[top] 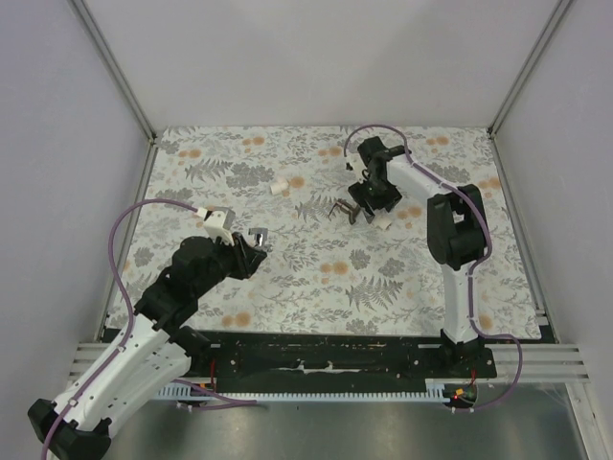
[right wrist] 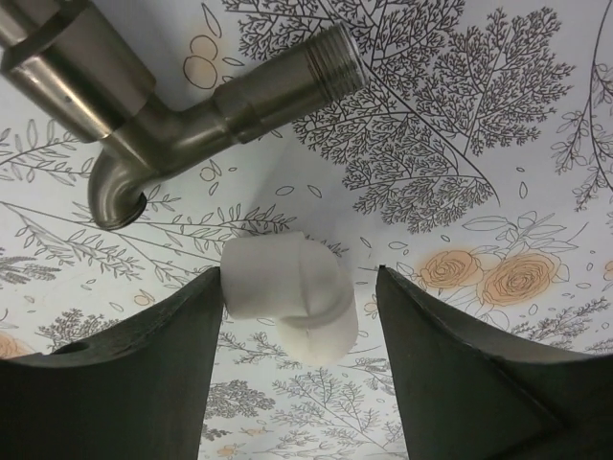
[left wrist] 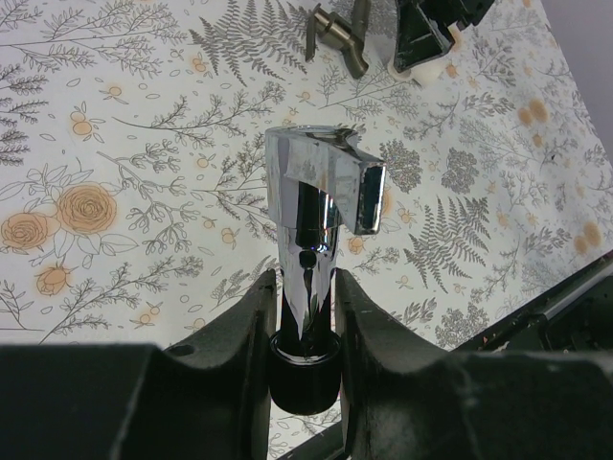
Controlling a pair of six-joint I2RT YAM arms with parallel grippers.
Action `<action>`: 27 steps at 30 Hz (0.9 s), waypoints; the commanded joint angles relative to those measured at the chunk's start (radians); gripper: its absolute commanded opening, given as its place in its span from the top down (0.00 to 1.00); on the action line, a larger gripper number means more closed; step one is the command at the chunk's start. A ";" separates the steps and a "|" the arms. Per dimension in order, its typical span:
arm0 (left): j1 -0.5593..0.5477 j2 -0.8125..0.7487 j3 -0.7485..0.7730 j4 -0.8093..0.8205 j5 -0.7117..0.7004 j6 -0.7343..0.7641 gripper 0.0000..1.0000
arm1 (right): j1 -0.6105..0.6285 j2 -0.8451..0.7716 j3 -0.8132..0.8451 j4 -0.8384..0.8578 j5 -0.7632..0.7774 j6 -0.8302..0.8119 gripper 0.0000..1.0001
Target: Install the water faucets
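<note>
My left gripper is shut on a shiny chrome faucet and holds it above the flowered table. In the left wrist view the chrome faucet stands up between my fingers, with its black base down between them. A second, duller metal faucet with a threaded end lies on the table; it also shows in the right wrist view. My right gripper is open over a white plastic elbow fitting. The elbow lies on the table beyond the open fingertips, touching neither finger.
Another white plastic fitting lies at the table's middle back. White walls with metal corner posts enclose the table. The black base rail runs along the near edge.
</note>
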 commanded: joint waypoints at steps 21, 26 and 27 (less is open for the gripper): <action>0.001 0.041 0.040 0.103 0.052 0.024 0.98 | 0.058 -0.159 -0.276 0.000 0.094 0.466 0.57; 0.003 0.036 0.034 0.109 0.066 0.025 0.98 | 0.124 -0.222 -0.394 0.023 0.057 0.526 0.43; 0.001 0.033 0.031 0.108 0.066 0.025 0.98 | 0.134 -0.227 -0.400 0.023 0.060 0.536 0.36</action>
